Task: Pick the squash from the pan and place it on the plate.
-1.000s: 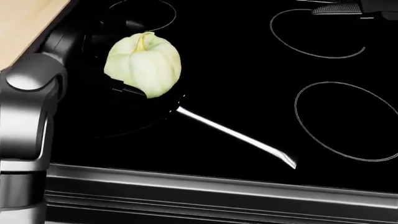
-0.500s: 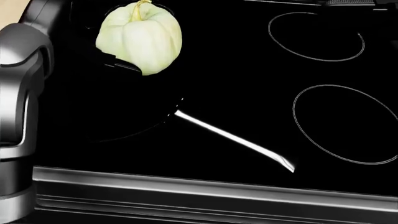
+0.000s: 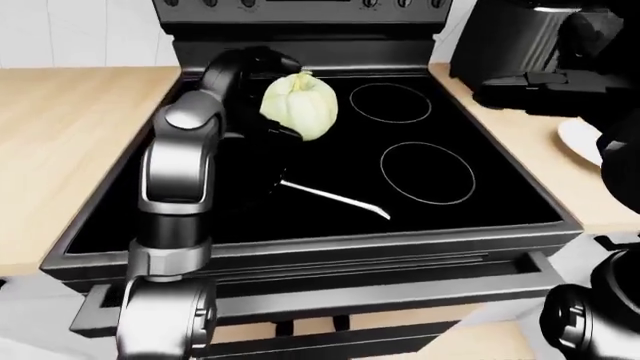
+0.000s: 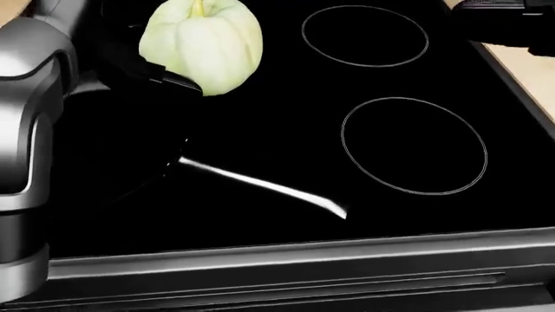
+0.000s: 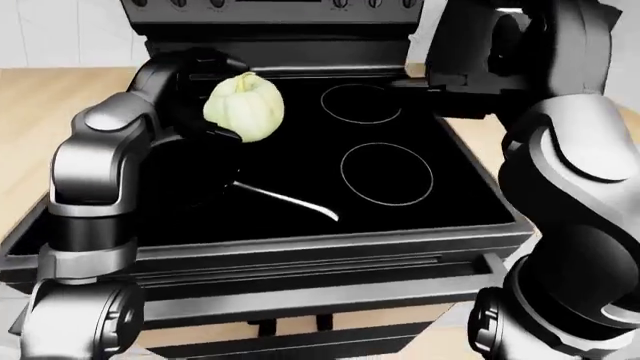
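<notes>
A pale green squash (image 3: 300, 107) hangs above the black stovetop (image 3: 470, 217), clear of the pan, with my left hand (image 3: 277, 127) shut on its lower left side. In the head view the dark fingers (image 4: 164, 77) wrap under the squash (image 4: 203, 42). The black pan (image 4: 161, 177) barely shows against the stove; its silver handle (image 4: 260, 185) points down and right. A white plate (image 3: 583, 139) lies on the wooden counter at the right edge of the left-eye view, partly hidden. My right hand (image 5: 452, 81) hovers empty over the stove's upper right, fingers extended.
Two ring burners (image 3: 428, 171) mark the right half of the stovetop. A dark appliance (image 3: 520, 37) stands on the right counter near the plate. Wooden counter (image 3: 60, 120) flanks the stove on the left. The oven handle (image 3: 330, 277) runs along the bottom.
The squash has risen farther from the pan in my left hand. The whole picture has shifted left, so the camera has moved.
</notes>
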`<state>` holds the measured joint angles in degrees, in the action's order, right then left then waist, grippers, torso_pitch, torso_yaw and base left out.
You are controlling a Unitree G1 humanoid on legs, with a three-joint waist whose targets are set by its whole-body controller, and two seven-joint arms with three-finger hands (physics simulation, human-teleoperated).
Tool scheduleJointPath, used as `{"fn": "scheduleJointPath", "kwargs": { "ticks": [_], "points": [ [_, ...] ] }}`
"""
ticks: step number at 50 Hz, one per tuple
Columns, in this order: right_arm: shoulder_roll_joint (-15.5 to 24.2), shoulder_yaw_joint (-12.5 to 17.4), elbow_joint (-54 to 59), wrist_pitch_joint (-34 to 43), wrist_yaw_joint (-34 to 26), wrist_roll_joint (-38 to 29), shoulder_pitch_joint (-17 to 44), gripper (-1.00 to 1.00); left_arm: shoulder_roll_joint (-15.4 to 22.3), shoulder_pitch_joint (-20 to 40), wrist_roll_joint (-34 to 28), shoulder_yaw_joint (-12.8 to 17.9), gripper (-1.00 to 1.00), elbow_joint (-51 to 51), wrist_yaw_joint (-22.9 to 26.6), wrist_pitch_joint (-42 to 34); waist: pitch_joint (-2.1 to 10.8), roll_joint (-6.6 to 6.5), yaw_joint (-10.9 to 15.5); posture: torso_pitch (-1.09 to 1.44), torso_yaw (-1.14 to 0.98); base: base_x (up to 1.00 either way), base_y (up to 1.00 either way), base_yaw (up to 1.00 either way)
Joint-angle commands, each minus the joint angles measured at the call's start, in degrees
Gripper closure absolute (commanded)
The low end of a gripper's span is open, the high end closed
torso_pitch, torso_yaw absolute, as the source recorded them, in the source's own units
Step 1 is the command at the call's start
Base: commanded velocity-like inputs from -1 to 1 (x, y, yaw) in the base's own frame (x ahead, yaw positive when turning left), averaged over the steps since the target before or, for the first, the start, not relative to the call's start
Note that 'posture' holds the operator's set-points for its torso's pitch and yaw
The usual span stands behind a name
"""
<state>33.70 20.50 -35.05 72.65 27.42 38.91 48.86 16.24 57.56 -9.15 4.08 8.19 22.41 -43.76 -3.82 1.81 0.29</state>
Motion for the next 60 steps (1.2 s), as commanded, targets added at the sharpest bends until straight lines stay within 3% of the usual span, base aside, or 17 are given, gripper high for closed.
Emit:
{"fn": "scheduleJointPath", "kwargs": {
  "ticks": [1, 10, 11, 15, 19, 23, 26, 38, 41, 42, 44, 50, 52, 54, 55, 56, 60],
  "points": [
    [0.5, 0.3, -1.08, -0.98, -0.57, -0.04, 1.81, -1.0, 1.36, 2.07, -0.74, 1.97, 0.22, -2.04, -1.22, 0.79, 1.7, 0.64, 0.44, 0.0, 0.0, 0.0, 0.0, 0.0],
    [-0.24, 0.45, -1.11, -1.15, -1.71, -0.72, 1.81, -1.0, 1.79, 2.45, -0.3, 2.21, 0.23, -1.71, -1.54, 0.79, 2.03, 1.33, 0.85, 0.0, 0.0, 0.0, 0.0, 0.0],
    [-0.22, 0.51, -1.1, -1.01, -1.76, -0.67, 1.87, -1.0, 1.88, 2.56, -0.27, 2.2, 0.22, -1.73, -1.5, 0.62, 3.25, 1.07, 0.86, 0.0, 0.0, 0.0, -0.14, 0.0],
    [-0.17, 0.6, -1.2, -0.77, -1.92, -0.62, 2.0, -1.0, 2.07, 2.86, -0.17, 2.22, 0.23, -1.86, -1.53, 0.24, 3.06, -2.52, 0.45, 0.0, 0.0, 0.0, -0.24, 0.0],
    [-0.12, 0.59, -1.38, -0.66, -2.08, -0.72, 2.01, -1.0, 1.87, 2.12, 0.04, 2.24, 0.22, -2.2, -1.86, 0.44, 3.44, -2.65, 0.52, 0.0, 0.0, 0.0, -0.29, 0.0],
    [-0.16, 0.86, -1.52, -0.21, -2.0, -0.49, 2.22, -1.0, 2.09, 2.41, 0.11, 2.24, 0.22, -2.36, -1.8, 0.08, 2.73, -0.48, 0.68, 0.0, 0.0, 0.0, -0.29, 0.0],
    [-0.16, 0.82, -1.54, -0.33, -2.03, -0.48, 2.12, -1.0, 2.14, 2.7, 0.14, 2.21, 0.22, -2.38, -1.75, -0.16, 3.83, 4.66, 0.9, 0.0, 0.0, 0.0, -0.32, 0.0],
    [-0.26, 0.58, -1.52, -0.17, -1.94, -0.56, 2.26, -1.0, 2.6, 2.29, 0.5, 2.5, 0.22, -1.97, -1.73, 0.46, 2.55, -1.51, 1.17, 0.0, 0.0, 0.0, -0.34, 0.0],
    [-0.24, 0.58, -1.47, -0.37, -2.1, -0.68, 2.14, -1.0, 2.49, 1.98, 0.55, 2.49, 0.22, -2.11, -1.81, 0.61, 3.2, -4.74, 0.95, 0.0, 0.0, 0.0, -0.34, 0.0],
    [-0.19, 0.59, -1.47, -0.48, -2.2, -0.75, 2.03, -1.0, 2.51, 1.86, 0.57, 2.5, 0.22, -2.18, -1.82, 0.62, 2.84, -2.81, 1.27, 0.0, 0.0, 0.0, -0.34, 0.0],
    [-0.21, 0.6, -1.43, -0.62, -2.3, -0.85, 1.91, -1.0, 2.57, 1.85, 0.48, 2.43, 0.22, -2.35, -1.81, 0.49, 3.43, -4.25, 0.87, 0.0, 0.0, 0.0, -0.34, 0.0],
    [-0.09, 0.82, -1.53, -0.35, -2.44, -0.88, 1.95, -1.0, 2.43, 1.7, 0.58, 2.45, 0.22, -2.06, -1.93, 0.8, 2.97, -1.89, 0.65, 0.0, 0.0, 0.0, -0.34, 0.0],
    [-0.13, 0.74, -1.57, -0.4, -2.46, -0.92, 1.9, -1.0, 2.33, 1.48, 0.55, 2.41, 0.22, -2.25, -2.0, 0.78, 2.99, 0.33, 0.84, 0.0, 0.0, 0.0, -0.33, 0.0],
    [-0.1, 0.86, -1.6, -0.32, -2.49, -0.91, 1.94, -1.0, 2.31, 1.47, 0.55, 2.44, 0.22, -2.25, -2.05, 0.77, 3.9, 5.28, 0.8, 0.0, 0.0, 0.0, -0.33, 0.0],
    [-0.12, 0.91, -1.69, -0.06, -2.39, -0.8, 2.12, -1.0, 2.32, 1.47, 0.53, 2.4, 0.22, -2.33, -2.04, 0.71, 3.12, 2.27, 0.72, 0.0, 0.0, 0.0, -0.33, 0.0],
    [-0.13, 0.84, -1.65, -0.19, -2.41, -0.87, 2.04, -1.0, 2.31, 1.51, 0.54, 2.42, 0.22, -2.31, -2.06, 0.7, 2.88, 3.13, 0.77, 0.0, 0.0, 0.0, -0.34, 0.0],
    [-0.12, 0.81, -1.55, -0.3, -2.48, -0.94, 2.04, -1.0, 2.3, 1.53, 0.59, 2.44, 0.22, -2.23, -2.06, 0.77, 2.82, 0.63, 0.76, 0.0, 0.0, 0.0, -0.34, 0.0]
  ]
}}
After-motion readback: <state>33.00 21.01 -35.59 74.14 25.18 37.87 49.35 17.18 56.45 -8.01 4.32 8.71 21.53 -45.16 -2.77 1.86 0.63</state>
